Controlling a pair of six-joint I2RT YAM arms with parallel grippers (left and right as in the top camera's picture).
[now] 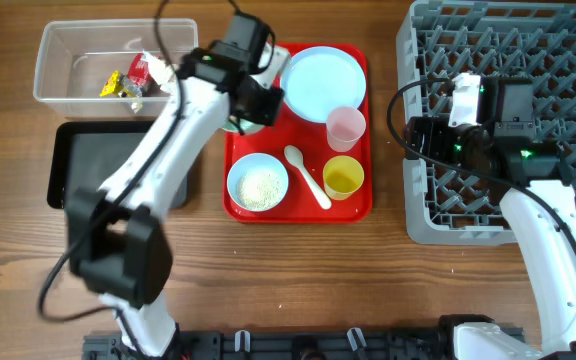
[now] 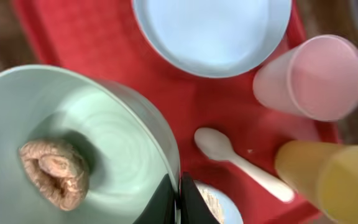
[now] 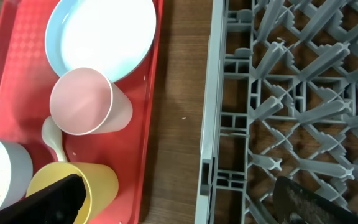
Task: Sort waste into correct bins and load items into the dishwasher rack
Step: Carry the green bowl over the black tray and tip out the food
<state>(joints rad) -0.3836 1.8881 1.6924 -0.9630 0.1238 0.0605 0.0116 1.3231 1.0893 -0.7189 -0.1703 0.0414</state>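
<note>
Left gripper (image 2: 179, 198) is clenched on the rim of the green bowl (image 2: 104, 130), one finger either side of the wall; a rim pinch suits a bowl too wide to span. The bowl is held up over the left edge of the red tray (image 2: 86, 37), with the brown bit (image 2: 55, 173) in its bottom, probably to be tipped into a bin before racking. The tub (image 1: 43, 60) at the counter's back-left corner holds wrappers (image 1: 133, 78). Right gripper (image 3: 179, 202) is released, jaws wide, over the rack's (image 1: 418, 225) left edge, likely staged to receive dishes.
</note>
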